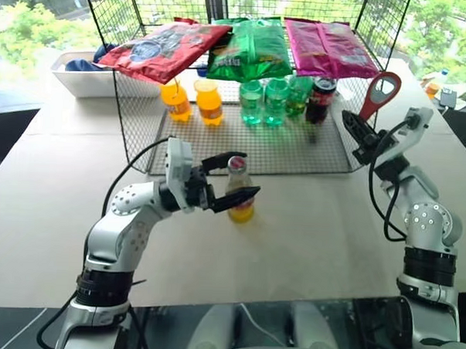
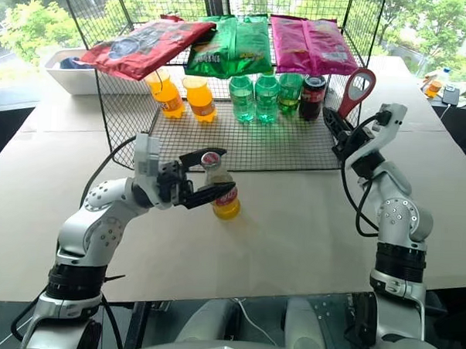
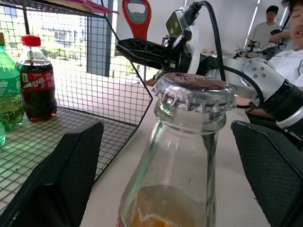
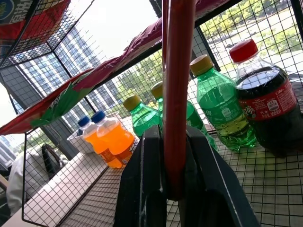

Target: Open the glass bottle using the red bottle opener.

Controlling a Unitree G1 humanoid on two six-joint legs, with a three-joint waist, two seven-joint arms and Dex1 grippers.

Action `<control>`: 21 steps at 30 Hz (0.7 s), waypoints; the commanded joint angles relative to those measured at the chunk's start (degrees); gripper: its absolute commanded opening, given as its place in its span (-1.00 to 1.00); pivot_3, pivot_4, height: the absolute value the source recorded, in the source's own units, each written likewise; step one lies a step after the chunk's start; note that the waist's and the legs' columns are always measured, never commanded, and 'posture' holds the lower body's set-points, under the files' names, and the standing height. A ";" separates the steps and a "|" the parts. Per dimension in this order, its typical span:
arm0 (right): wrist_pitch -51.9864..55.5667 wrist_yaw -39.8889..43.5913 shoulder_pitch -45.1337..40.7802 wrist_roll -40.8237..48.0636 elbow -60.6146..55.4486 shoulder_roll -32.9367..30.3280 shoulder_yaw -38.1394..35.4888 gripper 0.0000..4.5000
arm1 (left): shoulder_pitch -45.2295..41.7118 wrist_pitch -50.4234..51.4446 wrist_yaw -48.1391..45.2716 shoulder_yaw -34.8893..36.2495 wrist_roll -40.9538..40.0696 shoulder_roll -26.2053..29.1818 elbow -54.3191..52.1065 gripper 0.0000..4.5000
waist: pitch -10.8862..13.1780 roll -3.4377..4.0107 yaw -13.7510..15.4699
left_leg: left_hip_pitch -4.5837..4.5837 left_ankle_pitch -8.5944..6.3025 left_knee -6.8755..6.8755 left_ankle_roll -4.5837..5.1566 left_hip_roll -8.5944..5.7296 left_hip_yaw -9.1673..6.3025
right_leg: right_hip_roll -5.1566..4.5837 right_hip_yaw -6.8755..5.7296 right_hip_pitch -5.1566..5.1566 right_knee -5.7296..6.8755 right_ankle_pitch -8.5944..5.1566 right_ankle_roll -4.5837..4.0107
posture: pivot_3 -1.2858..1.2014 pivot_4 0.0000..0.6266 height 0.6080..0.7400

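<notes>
Right, I see the glass bottle (image 1: 240, 192) standing upright on the pale bench (image 1: 307, 239), just in front of the black wire rack (image 1: 249, 148). It is small and slim, of clear glass, with orange-yellow drink low in the body, a long bare neck, a red label band and a crimped metal crown cap (image 3: 195, 90) with a fluted skirt, still seated. My left pincer (image 1: 231, 178) has its two black fingers spread wide, one on either side of the neck with a clear gap to the glass; their inner pads (image 3: 75, 165) are finely ribbed. My right pincer (image 1: 357, 132) is clamped on the red bottle opener (image 1: 380, 92), gripping the flat tapering handle so the round ring head stands up beside the rack's right front corner, well apart from the bottle. Inside the rack, on its grid floor, stand two stout orange plastic bottles (image 1: 193, 100), green plastic bottles (image 1: 264, 100) and a dark cola bottle (image 1: 322, 99) with a red screw cap. Glossy snack bags in red, green and magenta (image 1: 254, 48) lie across the rack's top.
</notes>
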 commanded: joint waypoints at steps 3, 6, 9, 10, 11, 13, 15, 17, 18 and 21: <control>-1.63 -0.31 -0.04 0.48 -2.82 -0.38 -1.02 -1.00 | -0.52 -2.05 -1.47 -0.79 -0.28 -0.43 -0.42 0.72 | 0.00 0.00 -0.04 | 0.00 0.00 0.00 0.00 0.00 0.00 | 0.01 0.00 0.00 0.00 0.00 0.00 | 0.03 -0.52 1.00; -2.01 -0.58 -0.23 0.33 -2.65 -0.64 -1.18 -1.00 | 0.02 -2.25 -1.85 -1.14 -0.06 -0.30 -0.23 0.16 | 0.00 0.00 -0.03 | 0.00 0.00 -0.01 0.00 0.01 0.00 | 0.01 0.01 -0.01 0.00 0.00 0.00 | 0.03 -0.52 1.00; -2.06 -0.62 -0.31 0.35 -2.58 -1.02 -1.29 -1.00 | 0.03 -3.79 -2.03 -1.44 1.46 0.02 1.05 -0.24 | 0.00 0.00 0.01 | 0.03 0.00 -0.01 0.00 0.00 0.01 | 0.00 0.02 0.01 0.00 0.00 0.00 | 0.03 -0.52 1.00; -2.04 -0.64 -0.32 0.32 -2.61 -1.14 -1.30 -1.00 | -0.04 -4.59 -2.10 -1.58 2.27 0.22 1.71 -0.24 | -0.01 0.00 0.02 | 0.02 0.00 -0.01 0.00 0.00 0.01 | 0.00 0.01 0.01 -0.01 0.00 0.00 | 0.03 -0.52 1.00; -2.03 -0.67 -0.36 0.22 -2.70 -1.26 -1.24 -1.00 | -0.17 -5.27 -1.96 -1.52 2.82 0.28 2.37 -0.24 | -0.01 0.00 0.03 | 0.02 0.00 -0.01 0.00 0.00 0.02 | 0.00 0.02 0.01 -0.01 0.00 0.00 | 0.03 -0.52 1.00; -2.05 -0.71 -0.62 -0.20 -2.82 -1.49 -0.86 -1.00 | -0.41 -6.52 -1.96 -1.55 3.67 0.38 3.40 -0.24 | -0.01 -0.01 0.02 | 0.05 0.00 -0.01 0.00 0.00 0.03 | 0.00 0.02 0.03 -0.01 0.00 0.00 | 0.03 -0.52 1.00; -2.17 -0.85 -1.02 -1.16 -3.03 -1.74 -0.06 -1.00 | -0.46 -7.58 -2.08 -1.65 4.07 0.34 4.08 -0.24 | -0.01 -0.01 0.02 | 0.12 0.00 -0.01 0.00 0.02 0.03 | 0.01 0.03 0.08 0.01 0.00 0.00 | 0.03 -0.52 1.00; -2.53 -1.04 -1.21 -3.22 -3.87 -2.15 1.56 -1.00 | -0.27 -8.84 -1.95 -1.68 4.30 -0.12 4.36 -0.24 | -0.01 -0.01 0.01 | 0.18 0.00 -0.01 0.00 0.03 0.05 | 0.02 0.04 0.13 0.03 0.00 0.00 | 0.03 -0.52 1.00; -2.89 -1.45 -1.03 -5.45 -4.84 -2.60 3.20 -1.00 | -0.09 -9.12 -1.77 -1.66 4.24 -0.34 4.37 -0.24 | -0.01 -0.01 0.00 | 0.20 0.00 0.00 0.01 0.03 0.07 | 0.02 0.05 0.14 0.04 0.00 0.00 | 0.03 -0.52 1.00; -4.57 -2.09 0.46 -12.49 -8.28 -4.18 8.72 -1.00 | 0.29 -9.71 -1.29 -1.62 4.20 -0.75 4.58 -0.24 | -0.02 -0.02 -0.02 | 0.20 0.00 0.00 0.00 0.05 0.08 | 0.03 0.05 0.13 0.05 0.00 0.00 | 0.03 -0.52 1.00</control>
